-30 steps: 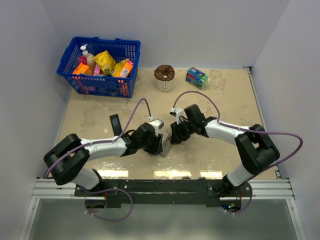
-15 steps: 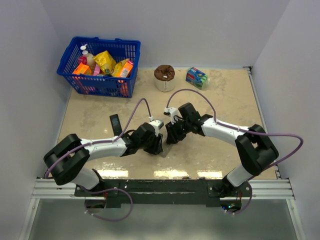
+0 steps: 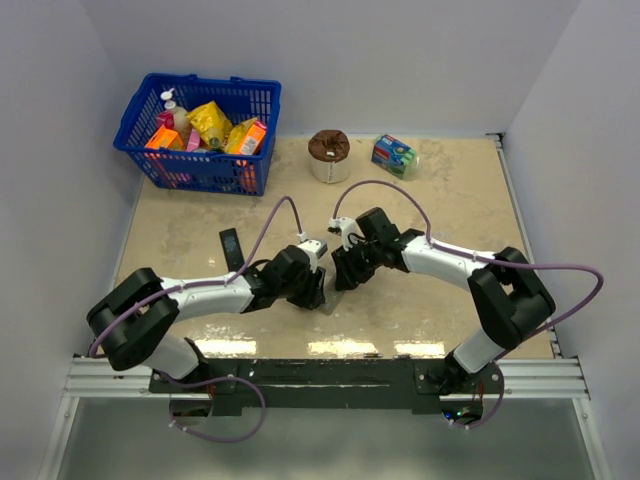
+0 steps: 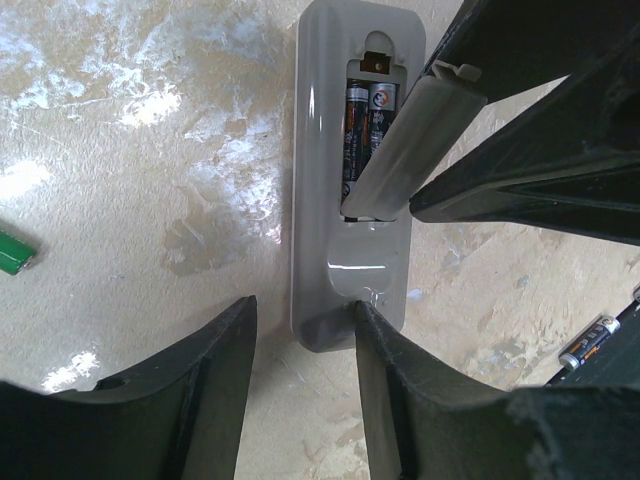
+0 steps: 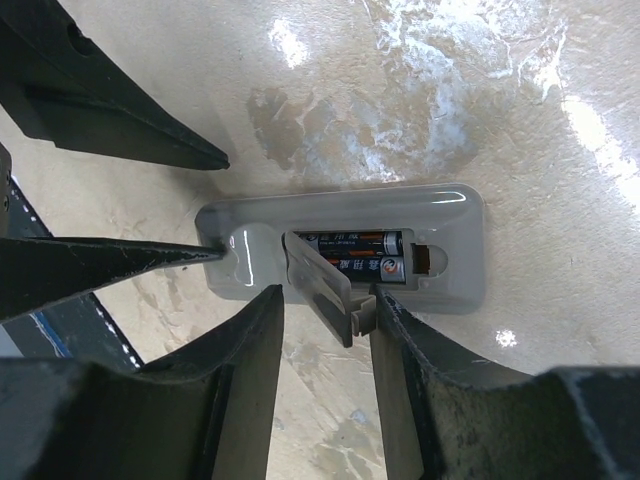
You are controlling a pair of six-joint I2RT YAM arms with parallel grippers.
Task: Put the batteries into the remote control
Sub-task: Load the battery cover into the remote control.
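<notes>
The remote control (image 4: 330, 130) lies face down with its grey back up, just visible between the grippers in the top view (image 3: 331, 301). Its compartment is open, with two batteries (image 4: 366, 120) side by side inside, also shown in the right wrist view (image 5: 350, 252). The grey cover (image 5: 325, 285) stands tilted, one end in the compartment and its clip end against one finger of my open right gripper (image 5: 325, 295). My left gripper (image 4: 300, 305) is open; one fingertip (image 4: 372, 320) rests on the remote's near end and the other stands beside it. A spare battery (image 4: 590, 345) lies on the table.
A small green stick (image 4: 15, 250) lies left of the remote. A slim black remote (image 3: 231, 248) lies further left. A blue basket (image 3: 252, 165) of packets, a brown-topped roll (image 3: 328, 155) and a green-blue box (image 3: 394, 153) stand at the back.
My right gripper has moved a little left, closer over the remote. The left arm has hardly moved.
</notes>
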